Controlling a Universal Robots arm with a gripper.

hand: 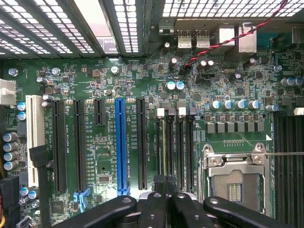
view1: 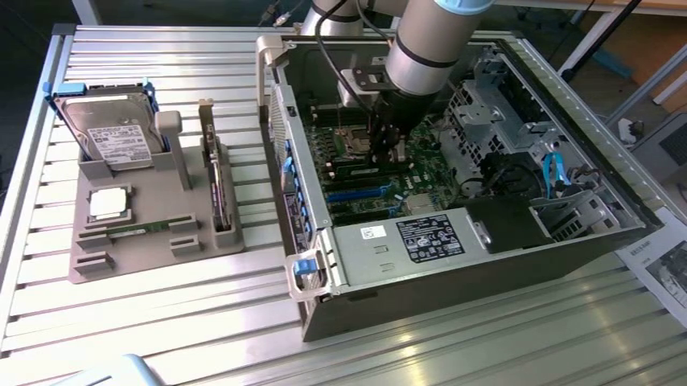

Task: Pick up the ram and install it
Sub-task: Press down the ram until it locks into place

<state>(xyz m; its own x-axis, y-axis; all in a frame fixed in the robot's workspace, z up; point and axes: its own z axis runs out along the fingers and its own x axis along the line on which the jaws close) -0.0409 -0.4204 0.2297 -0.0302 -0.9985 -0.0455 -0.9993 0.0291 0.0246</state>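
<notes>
End effector (view1: pixel 387 153) upright above motherboard (view1: pixel 365 189)

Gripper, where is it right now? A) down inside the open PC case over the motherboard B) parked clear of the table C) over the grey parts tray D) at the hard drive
A: in the exterior view the gripper reaches down into the open PC case, just above the motherboard, away from the grey parts tray.

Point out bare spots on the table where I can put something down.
Free: the slatted table in front of the computer case, and the strip between the grey parts tray and case. Crowded: inside the case, where the gripper hangs over the motherboard.
</notes>
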